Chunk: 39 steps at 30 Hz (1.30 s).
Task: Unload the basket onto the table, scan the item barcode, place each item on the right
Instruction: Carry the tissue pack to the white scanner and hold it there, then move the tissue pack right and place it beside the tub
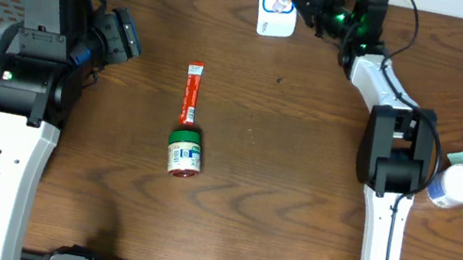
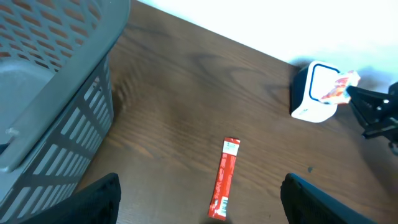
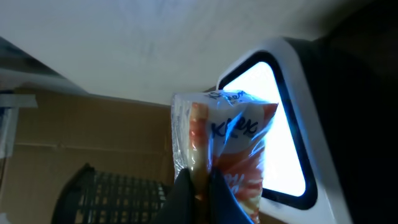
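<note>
Orange-and-white packet (image 3: 230,143) clamped in my right end effector (image 3: 200,186), facing the scanner (image 1: 273,27) window: presented, I reckon, read unconfirmed.

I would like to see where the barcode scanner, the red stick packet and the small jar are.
barcode scanner (image 1: 275,28), overhead view, white base.
red stick packet (image 1: 190,94), overhead view, middle of its length.
small jar (image 1: 184,153), overhead view, its label.
</note>
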Available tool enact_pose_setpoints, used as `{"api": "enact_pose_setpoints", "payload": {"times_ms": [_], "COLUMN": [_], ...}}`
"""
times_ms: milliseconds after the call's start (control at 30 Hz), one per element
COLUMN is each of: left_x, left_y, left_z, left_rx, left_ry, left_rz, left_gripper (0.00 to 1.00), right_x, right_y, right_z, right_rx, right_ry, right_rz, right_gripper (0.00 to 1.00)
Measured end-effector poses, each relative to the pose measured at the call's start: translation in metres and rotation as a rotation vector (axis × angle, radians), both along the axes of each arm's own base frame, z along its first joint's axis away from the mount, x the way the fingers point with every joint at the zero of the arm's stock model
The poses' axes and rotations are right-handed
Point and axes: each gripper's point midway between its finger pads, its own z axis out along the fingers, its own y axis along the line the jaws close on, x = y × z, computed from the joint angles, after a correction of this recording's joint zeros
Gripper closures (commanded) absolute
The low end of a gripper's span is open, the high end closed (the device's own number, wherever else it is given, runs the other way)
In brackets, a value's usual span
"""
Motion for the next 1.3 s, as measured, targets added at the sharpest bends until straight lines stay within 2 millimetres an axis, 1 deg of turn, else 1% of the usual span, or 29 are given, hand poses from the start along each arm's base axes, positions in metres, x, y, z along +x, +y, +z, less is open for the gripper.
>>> {"api": "enact_pose_setpoints", "payload": {"times_ms": [100,267,367,567,800,933,1133,1233,1300], "left_x": [0.000,0.000,0.000,0.000,0.000,0.000,0.000,0.000,0.000], "left_y": [0.000,0.000,0.000,0.000,0.000,0.000,0.000,0.000,0.000], "left_z": [0.000,0.000,0.000,0.000,0.000,0.000,0.000,0.000,0.000], "left_rx": [0.000,0.000,0.000,0.000,0.000,0.000,0.000,0.000,0.000], "left_ry": [0.000,0.000,0.000,0.000,0.000,0.000,0.000,0.000,0.000], "left_rz": [0.000,0.000,0.000,0.000,0.000,0.000,0.000,0.000,0.000], "left_gripper": [0.18,0.18,0.18,0.18,0.18,0.18,0.18,0.18,0.18], "right_x": [-0.001,-0.003,-0.004,0.000,0.000,0.000,-0.007,-0.014,-0.020], "right_y": [0.007,0.021,0.023,0.019,0.018,0.018,0.019,0.021,0.021], "right_z": [0.001,0.008,0.008,0.008,0.002,0.002,0.004,0.014,0.033], "right_rx": [-0.007,-0.016,-0.019,-0.027,-0.045,-0.048,-0.034,-0.020,-0.010], "right_ry": [-0.019,-0.077,-0.083,-0.085,-0.073,-0.079,-0.081,-0.084,-0.110], "right_rz": [0.005,0.026,0.029,0.002,-0.002,-0.002,0.049,0.096,0.132], "right_gripper": [0.99,0.99,0.99,0.99,0.99,0.99,0.99,0.99,0.99]}}
